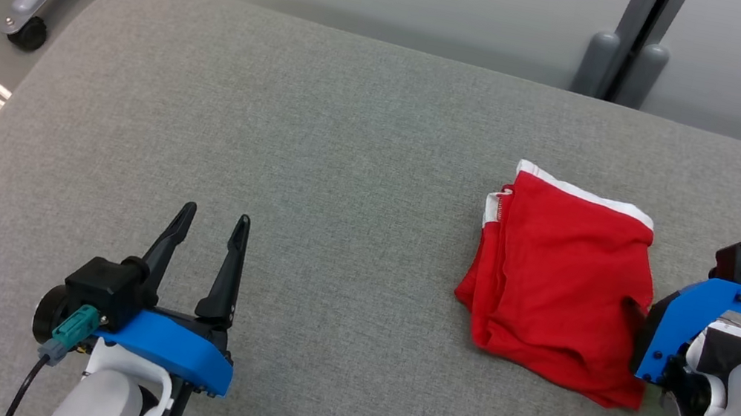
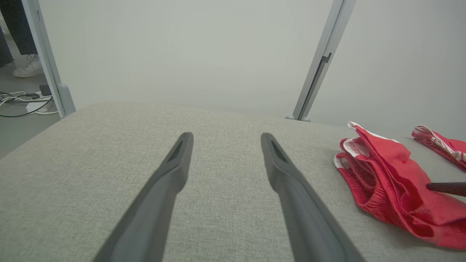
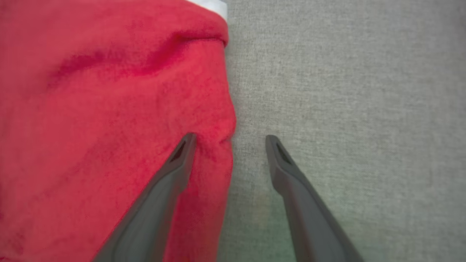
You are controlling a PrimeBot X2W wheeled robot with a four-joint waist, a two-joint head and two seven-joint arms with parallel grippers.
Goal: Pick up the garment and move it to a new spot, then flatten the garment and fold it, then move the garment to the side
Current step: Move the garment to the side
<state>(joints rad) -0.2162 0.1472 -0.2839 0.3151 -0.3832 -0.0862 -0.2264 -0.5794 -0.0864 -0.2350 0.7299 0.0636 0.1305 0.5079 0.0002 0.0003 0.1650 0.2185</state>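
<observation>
Since the right gripper (image 3: 229, 140) stands wide open and empty astride the right edge of the folded red garment (image 1: 562, 278), lying rightward on the table (image 1: 348, 159), it should likely pinch every layer before lifting.

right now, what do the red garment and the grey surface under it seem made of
Garment: soft knit cloth, probably cotton, matte; it creases limply and looks fuzzy up close. Surface: woven fabric, matte, fine visible weave; possibly padded, given its rounded corner.
</observation>
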